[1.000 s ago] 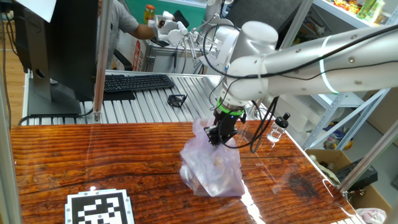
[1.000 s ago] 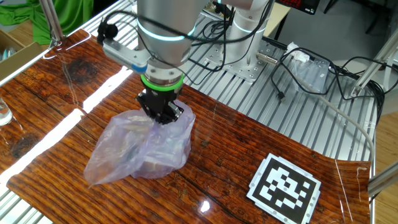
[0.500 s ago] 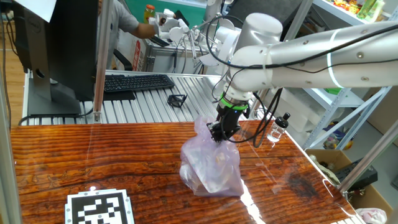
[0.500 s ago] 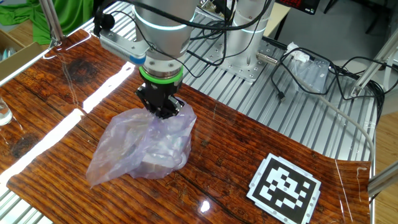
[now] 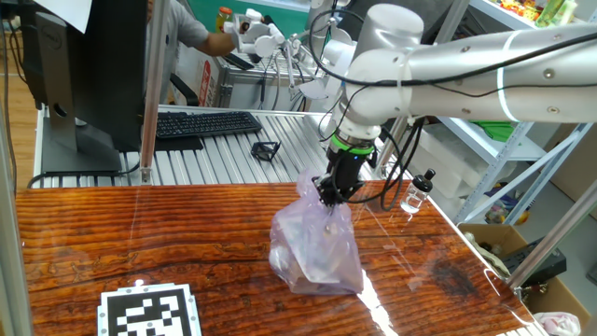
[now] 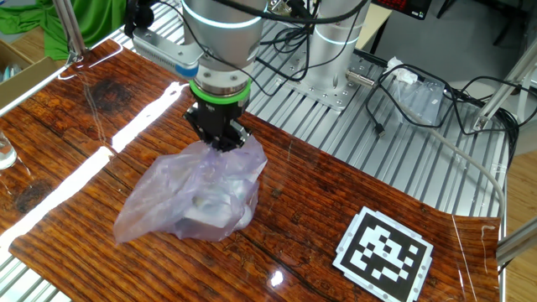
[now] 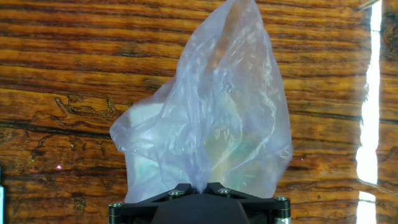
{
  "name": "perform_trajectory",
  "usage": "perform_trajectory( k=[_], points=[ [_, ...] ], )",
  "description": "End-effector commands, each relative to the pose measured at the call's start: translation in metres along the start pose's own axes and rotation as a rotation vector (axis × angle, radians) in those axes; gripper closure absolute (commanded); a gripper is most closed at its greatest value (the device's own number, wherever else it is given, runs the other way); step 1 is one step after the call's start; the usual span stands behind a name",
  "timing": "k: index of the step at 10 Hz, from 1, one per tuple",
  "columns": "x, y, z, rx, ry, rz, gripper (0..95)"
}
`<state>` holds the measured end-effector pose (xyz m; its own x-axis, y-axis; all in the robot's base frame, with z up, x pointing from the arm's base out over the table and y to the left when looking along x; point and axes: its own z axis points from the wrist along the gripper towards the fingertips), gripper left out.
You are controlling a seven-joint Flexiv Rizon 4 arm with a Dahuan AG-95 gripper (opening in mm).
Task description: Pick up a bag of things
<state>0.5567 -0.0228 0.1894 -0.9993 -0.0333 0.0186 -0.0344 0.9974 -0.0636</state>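
Hanging straight below the downward-pointing claw (image 6: 220,141), clamped on its gathered top, the bag of things (image 6: 197,197) stretches vertically, bottom apparently touching the surface (image 6: 75,168).

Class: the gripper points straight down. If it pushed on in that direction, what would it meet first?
The bag of things itself. The gripper is shut on the bag's gathered top, and the full body hangs directly beneath the fingers; the wooden table would likely come only after that.
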Motion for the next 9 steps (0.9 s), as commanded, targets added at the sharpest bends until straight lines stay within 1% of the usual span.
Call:
perform_trajectory(
  k=[1,5,6,9],
  points=[
    [0.002,-0.002,-0.010,0.010,0.016,-0.007,95.0],
    [0.002,-0.004,-0.028,0.022,0.038,-0.014,95.0],
    [0.002,-0.004,-0.030,0.022,0.038,-0.014,95.0],
    [0.002,-0.007,-0.043,0.030,0.048,-0.022,95.0]
  ],
)
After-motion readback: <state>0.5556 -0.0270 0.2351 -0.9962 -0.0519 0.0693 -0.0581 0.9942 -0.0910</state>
